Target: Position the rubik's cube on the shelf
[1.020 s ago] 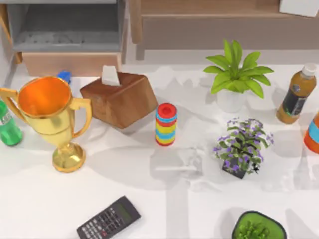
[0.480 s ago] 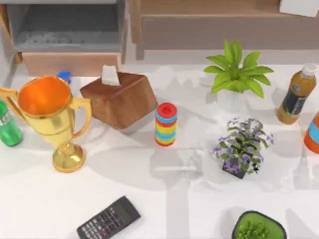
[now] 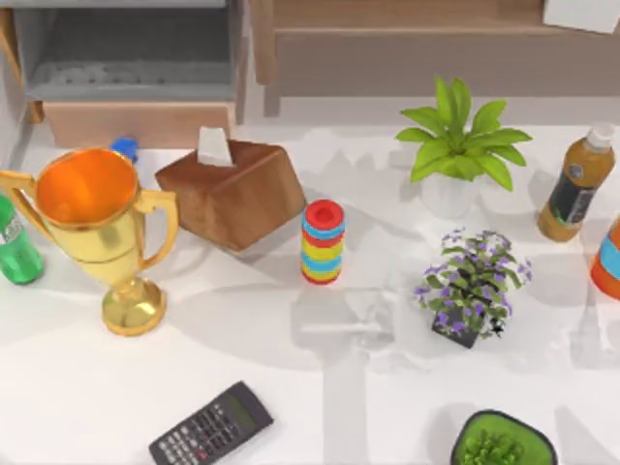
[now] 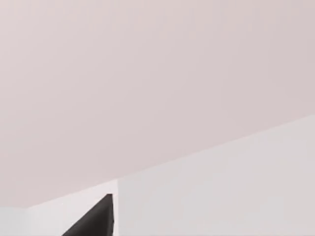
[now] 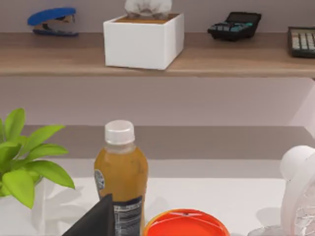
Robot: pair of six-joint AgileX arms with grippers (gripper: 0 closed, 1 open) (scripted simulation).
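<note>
The rubik's cube is out of view. The shelf (image 3: 407, 44), wide and light brown, runs along the back of the table; in the right wrist view its board (image 5: 59, 56) carries a blue stapler (image 5: 51, 19), a white tissue box (image 5: 143, 40) and two calculators. A dark wedge of my right gripper (image 5: 96, 219) shows at that view's edge, in front of a brown juice bottle (image 5: 120, 172). A dark wedge of my left gripper (image 4: 93, 221) shows against a plain pale wall.
On the table stand a gold trophy (image 3: 92, 228), a wooden tissue box (image 3: 232, 194), a striped ring stack (image 3: 322, 242), a leafy plant (image 3: 455, 145), a purple-flowered plant (image 3: 470, 281), a juice bottle (image 3: 576, 184), a calculator (image 3: 211, 426) and a grey compartment (image 3: 126, 58).
</note>
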